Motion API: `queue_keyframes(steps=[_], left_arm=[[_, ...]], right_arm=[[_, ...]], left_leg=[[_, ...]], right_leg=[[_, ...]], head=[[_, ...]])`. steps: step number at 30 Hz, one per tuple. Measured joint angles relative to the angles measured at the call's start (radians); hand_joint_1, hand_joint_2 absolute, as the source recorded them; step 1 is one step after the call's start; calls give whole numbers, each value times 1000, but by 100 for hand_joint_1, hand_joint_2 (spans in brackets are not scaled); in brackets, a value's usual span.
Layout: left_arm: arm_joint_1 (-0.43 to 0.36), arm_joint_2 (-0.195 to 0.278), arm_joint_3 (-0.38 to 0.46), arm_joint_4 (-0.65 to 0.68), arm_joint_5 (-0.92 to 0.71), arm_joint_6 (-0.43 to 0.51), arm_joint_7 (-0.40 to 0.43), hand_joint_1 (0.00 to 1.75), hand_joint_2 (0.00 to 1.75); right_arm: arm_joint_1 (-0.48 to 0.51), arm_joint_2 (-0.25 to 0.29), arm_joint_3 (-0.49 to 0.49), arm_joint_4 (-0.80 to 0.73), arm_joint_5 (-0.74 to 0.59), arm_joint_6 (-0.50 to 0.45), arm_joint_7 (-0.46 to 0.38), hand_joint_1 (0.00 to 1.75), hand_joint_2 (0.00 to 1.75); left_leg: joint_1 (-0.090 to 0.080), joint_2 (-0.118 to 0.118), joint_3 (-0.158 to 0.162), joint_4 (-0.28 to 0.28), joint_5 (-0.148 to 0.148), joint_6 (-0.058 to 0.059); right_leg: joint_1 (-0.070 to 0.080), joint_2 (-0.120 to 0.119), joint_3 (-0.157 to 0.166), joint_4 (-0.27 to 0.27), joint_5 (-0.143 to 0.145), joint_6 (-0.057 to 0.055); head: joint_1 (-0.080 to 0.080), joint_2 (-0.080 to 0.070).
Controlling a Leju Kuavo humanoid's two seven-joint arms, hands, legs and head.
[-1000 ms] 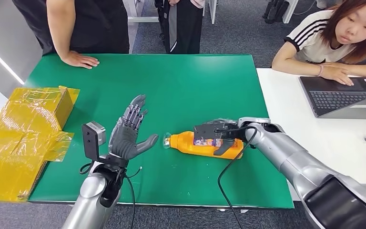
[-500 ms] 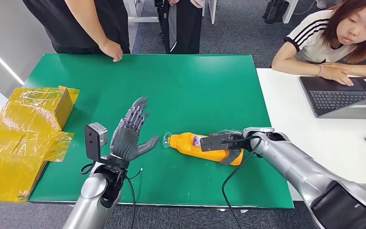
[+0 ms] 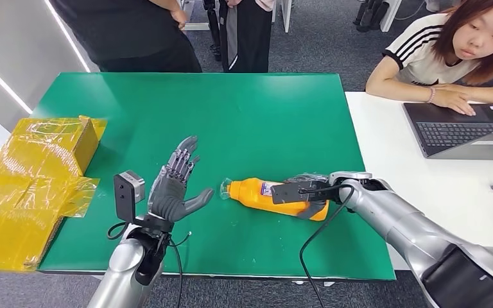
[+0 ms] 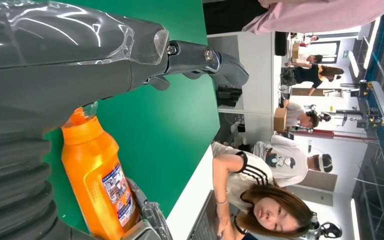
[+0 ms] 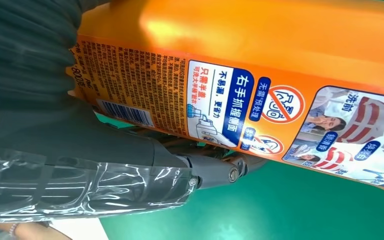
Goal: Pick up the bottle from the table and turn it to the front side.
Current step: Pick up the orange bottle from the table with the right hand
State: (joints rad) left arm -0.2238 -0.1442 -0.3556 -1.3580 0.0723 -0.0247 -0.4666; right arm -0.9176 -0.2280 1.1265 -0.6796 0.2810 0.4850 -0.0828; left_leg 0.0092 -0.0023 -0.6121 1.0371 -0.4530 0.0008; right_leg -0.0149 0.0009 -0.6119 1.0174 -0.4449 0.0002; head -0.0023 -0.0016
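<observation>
An orange bottle [image 3: 250,192] lies on its side on the green table [image 3: 263,115], its clear cap toward my left hand. My right hand [image 3: 305,192] grips the bottle's body near the base, partly covering its label. In the right wrist view the printed label of the bottle [image 5: 280,50] faces the camera, and the fingers wrap under it. My left hand [image 3: 173,186] is held open a short way from the cap, fingers spread and pointing toward the far edge, holding nothing. The left wrist view shows the bottle [image 4: 97,170] beyond my left hand [image 4: 55,65].
A yellow wrapped box [image 3: 32,173] sits on the table's left side. A person [image 3: 462,45] sits at the white table [image 3: 385,128] on the right with a laptop [image 3: 462,131]. People [image 3: 135,32] stand at the far edge. A black cable [image 3: 311,237] hangs from my right wrist.
The person at the far left edge lifted a hand off the table and stepped away. My right hand and the bottle shifted slightly toward the near edge. My left hand sank a little.
</observation>
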Motion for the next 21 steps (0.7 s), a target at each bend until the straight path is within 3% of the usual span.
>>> queue_keyframes(steps=[4,7,12,15,21], left_arm=[[10,0,8,-5,-11,5,-4,0,175],[17,2,14,-12,-23,14,-12,0,175],[30,12,17,-15,-38,34,-40,0,175],[38,18,18,-15,-42,40,-55,0,175],[50,29,19,-15,-43,43,-65,0,175]], right_arm=[[7,3,-2,4,-36,-69,-25,175,175],[41,10,-44,2,-131,-137,-95,175,175],[142,14,-203,-61,-291,-221,-232,175,175],[261,17,-328,-173,-349,-296,-312,175,175],[443,25,-518,-360,-357,-330,-334,175,175]], left_leg=[[0,0,0,0,0,0],[0,-1,0,0,0,0],[1,-2,0,0,0,0],[1,-7,-1,0,0,0],[1,-8,-2,0,0,0]], right_leg=[[0,-1,0,0,0,0],[0,-1,0,0,0,0],[1,-2,0,0,-1,0],[2,-7,2,-1,-2,0],[1,-8,1,-1,-2,1]], head=[[0,0],[0,0],[0,0],[0,0],[0,0]])
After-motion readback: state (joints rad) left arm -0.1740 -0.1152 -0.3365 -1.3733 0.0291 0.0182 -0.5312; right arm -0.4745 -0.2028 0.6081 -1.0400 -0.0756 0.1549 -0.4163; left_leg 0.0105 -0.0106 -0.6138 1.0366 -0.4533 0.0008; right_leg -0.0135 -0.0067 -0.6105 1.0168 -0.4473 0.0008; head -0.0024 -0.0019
